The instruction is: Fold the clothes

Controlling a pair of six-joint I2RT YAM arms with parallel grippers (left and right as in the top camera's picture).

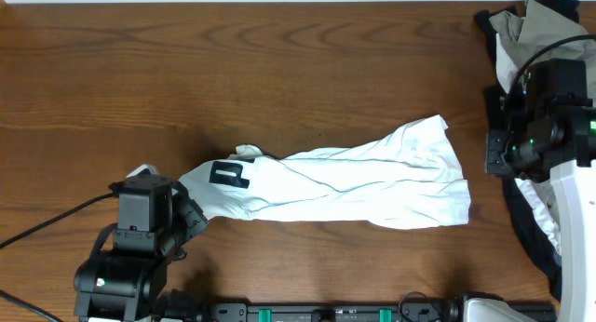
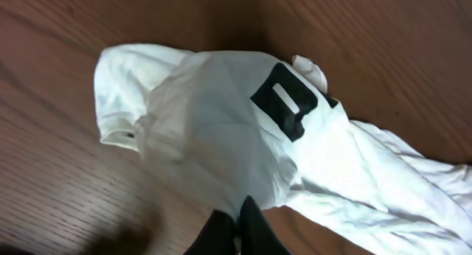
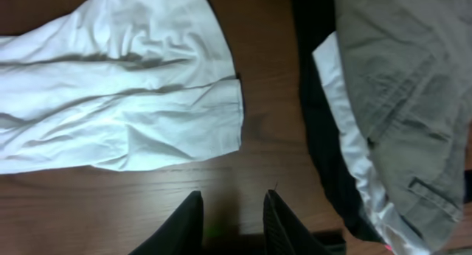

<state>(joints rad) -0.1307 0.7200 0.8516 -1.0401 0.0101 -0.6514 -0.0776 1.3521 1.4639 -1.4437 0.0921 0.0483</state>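
Showing a black block print (image 2: 291,100) shaped like a D, with no other letters readable, the white T-shirt (image 1: 354,182) is lying bunched lengthwise across the wooden table (image 1: 279,71). The left gripper (image 2: 240,208) is sitting closed, its tips touching the shirt's printed end; whether it is pinching cloth is unclear. The right gripper (image 3: 232,202) is moving, still opening and empty, just beside the hem.

You get the overhead looking straight down on the whole table (image 1: 186,61), left wrist view close over the white T-shirt (image 2: 221,137) at its printed left end, right wrist view close over its right hem, both ends shared with overhead
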